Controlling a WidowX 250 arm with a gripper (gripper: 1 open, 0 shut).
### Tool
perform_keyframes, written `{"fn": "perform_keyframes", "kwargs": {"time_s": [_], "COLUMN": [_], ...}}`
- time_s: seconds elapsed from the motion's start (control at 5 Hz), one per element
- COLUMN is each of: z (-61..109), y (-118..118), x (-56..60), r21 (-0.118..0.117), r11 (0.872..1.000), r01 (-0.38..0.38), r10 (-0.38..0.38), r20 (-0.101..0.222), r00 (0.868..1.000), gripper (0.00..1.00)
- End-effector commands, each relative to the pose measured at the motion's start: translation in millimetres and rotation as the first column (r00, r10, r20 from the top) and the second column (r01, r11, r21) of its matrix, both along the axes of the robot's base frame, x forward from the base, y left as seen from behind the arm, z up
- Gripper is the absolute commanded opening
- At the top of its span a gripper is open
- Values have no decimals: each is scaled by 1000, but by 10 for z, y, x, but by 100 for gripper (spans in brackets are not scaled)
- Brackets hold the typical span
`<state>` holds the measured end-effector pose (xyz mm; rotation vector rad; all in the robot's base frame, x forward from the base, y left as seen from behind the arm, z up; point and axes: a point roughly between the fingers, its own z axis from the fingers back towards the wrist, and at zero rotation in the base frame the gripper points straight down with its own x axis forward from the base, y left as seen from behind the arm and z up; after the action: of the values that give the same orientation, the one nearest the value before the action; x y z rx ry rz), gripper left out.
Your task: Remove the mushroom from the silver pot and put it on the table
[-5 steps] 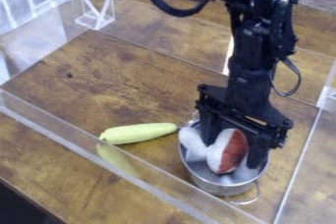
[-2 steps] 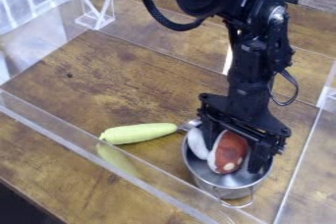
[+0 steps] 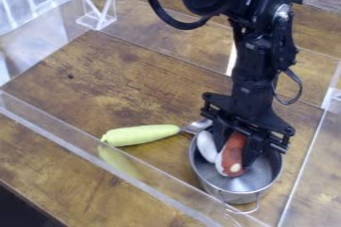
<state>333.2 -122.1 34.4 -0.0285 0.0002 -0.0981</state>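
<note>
Gripper (image 3: 236,153) reaches straight down into the silver pot (image 3: 234,183), apparently clenched around the mushroom (image 3: 233,152), on the counter (image 3: 120,72).

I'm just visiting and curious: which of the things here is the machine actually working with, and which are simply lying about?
Part of the job:
- mushroom, gripped inside the pot
- silver pot
- gripper, closed on the mushroom
- table, where the mushroom is to go

Just lying about:
- yellow-green vegetable, left of the pot
- clear stand, far corner
</note>
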Motion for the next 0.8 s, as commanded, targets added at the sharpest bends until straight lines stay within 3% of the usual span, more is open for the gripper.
{"fn": "perform_keyframes", "kwargs": {"time_s": [0.0, 0.4, 0.6], "z": [311, 585, 677], "y": [-215, 31, -14], "x": [19, 27, 45], "r21": [0, 25, 31], "r11": [1000, 1000, 999], "r01": [21, 17, -36], "r10": [-21, -18, 33], "r20": [41, 63, 75], "r00": [999, 998, 997], "gripper": [0, 0, 0]}}
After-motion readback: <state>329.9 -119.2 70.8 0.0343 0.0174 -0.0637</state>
